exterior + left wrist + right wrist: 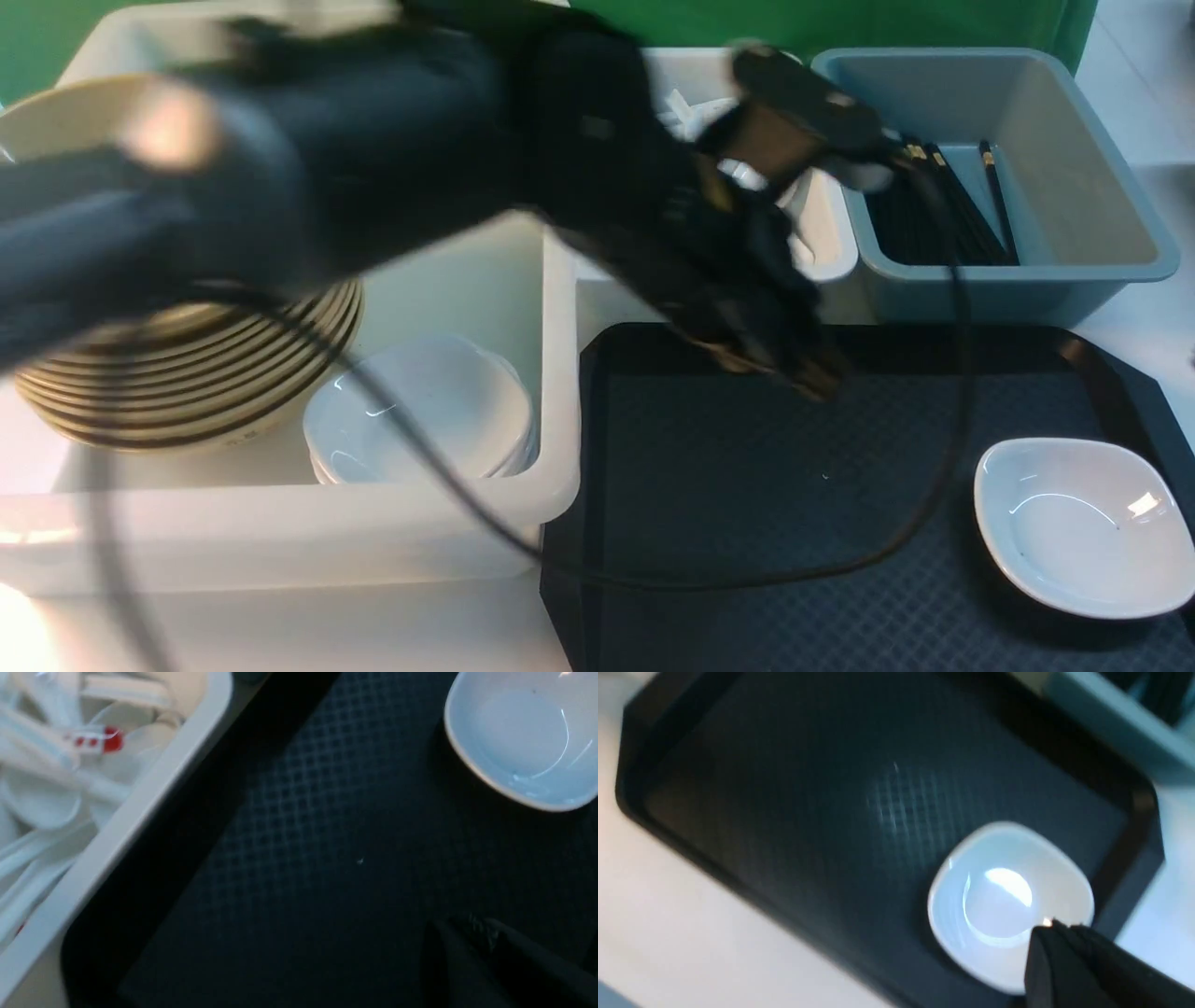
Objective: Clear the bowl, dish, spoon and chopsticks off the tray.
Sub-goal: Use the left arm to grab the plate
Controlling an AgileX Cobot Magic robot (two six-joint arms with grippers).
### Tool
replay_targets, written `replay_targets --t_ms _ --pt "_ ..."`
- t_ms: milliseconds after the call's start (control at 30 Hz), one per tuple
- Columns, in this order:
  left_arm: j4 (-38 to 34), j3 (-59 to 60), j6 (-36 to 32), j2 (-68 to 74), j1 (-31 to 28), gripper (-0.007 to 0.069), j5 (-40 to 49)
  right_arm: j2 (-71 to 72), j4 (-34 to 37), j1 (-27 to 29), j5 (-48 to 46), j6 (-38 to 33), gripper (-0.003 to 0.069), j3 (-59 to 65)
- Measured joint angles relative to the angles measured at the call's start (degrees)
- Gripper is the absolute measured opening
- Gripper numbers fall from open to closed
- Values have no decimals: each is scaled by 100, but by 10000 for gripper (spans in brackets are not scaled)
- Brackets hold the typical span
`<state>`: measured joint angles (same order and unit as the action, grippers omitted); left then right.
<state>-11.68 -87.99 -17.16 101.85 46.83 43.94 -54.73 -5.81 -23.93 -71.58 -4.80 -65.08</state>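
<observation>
The black tray [747, 523] lies at the lower right, and the white dish [1083, 527] rests in its near right corner. My left gripper [812, 378] hangs over the tray's far edge, shut and empty; in the left wrist view the left gripper [462, 921] is dark above the tray [327, 858], well apart from the dish [523, 732]. My right gripper [1057, 926] is shut and empty well above the dish. Black chopsticks [943, 205] lie in the grey-blue bin. No bowl or spoon is on the tray.
A big white bin [551, 373] on the left holds a stack of olive-tan bowls [187, 373] and stacked white dishes [420, 411]. A smaller white bin [140, 793] behind the tray holds white spoons [42, 798]. The grey-blue bin [1074, 168] stands at the back right. A cable [952, 373] loops over the tray.
</observation>
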Motion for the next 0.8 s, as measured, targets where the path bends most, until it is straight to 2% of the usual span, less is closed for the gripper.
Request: replay_targets --t_ms 133,267,300,367,467,567,700,800 --pt "0 -1088 -208 1182 328 27 323 686 -67 0 -64 186 43 163" --pt "-187 -2491 -190 2403 523 167 1051 1343 -101 0 -84 340 43 194" --pt "-208 -2556 -190 2452 523 176 1051 1363 -100 5 -90 349 43 194" --pt "-465 -3316 -156 3006 536 295 1371 1534 -107 11 -111 356 43 198" --pt "-682 -3863 -89 3433 536 402 1443 1563 -107 11 -118 361 43 205" --pt "-865 -4164 52 3818 536 475 1313 1569 -107 11 -118 349 43 221" --pt "-1014 -4230 186 4246 543 481 1007 1579 -109 11 -118 302 43 353" --pt "-1029 -4263 387 4295 600 412 745 1579 -109 11 -114 235 43 466"
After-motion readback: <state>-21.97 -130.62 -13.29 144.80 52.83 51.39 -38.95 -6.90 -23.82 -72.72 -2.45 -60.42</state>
